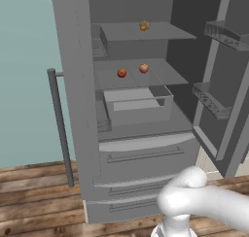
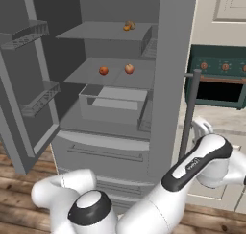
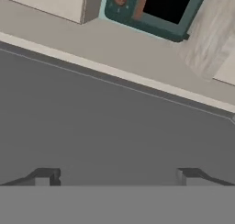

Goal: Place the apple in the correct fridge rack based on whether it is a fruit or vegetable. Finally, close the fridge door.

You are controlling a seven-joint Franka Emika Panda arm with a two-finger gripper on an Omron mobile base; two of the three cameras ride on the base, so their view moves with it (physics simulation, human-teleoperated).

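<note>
The small red apple (image 1: 121, 73) (image 2: 104, 70) lies on the fridge's middle grey rack (image 1: 170, 76) (image 2: 77, 76), beside a paler reddish round fruit (image 1: 144, 68) (image 2: 129, 68). Both fridge doors stand wide open. My arm reaches round to the outer side of the door (image 2: 178, 60) that carries the long bar handle (image 2: 190, 113). In the hand view, my gripper (image 3: 117, 177) is open with its tips far apart and nothing between them. It faces that door's flat grey outer face (image 3: 114, 126) at close range.
An orange-brown lumpy fruit (image 1: 144, 25) (image 2: 128, 25) sits on the top rack. A grey drawer box (image 1: 138, 105) stands below the middle rack. Wire-mesh bins (image 1: 211, 100) hang on the other open door. A dark green oven (image 2: 218, 75) (image 3: 151, 7) stands beside the fridge.
</note>
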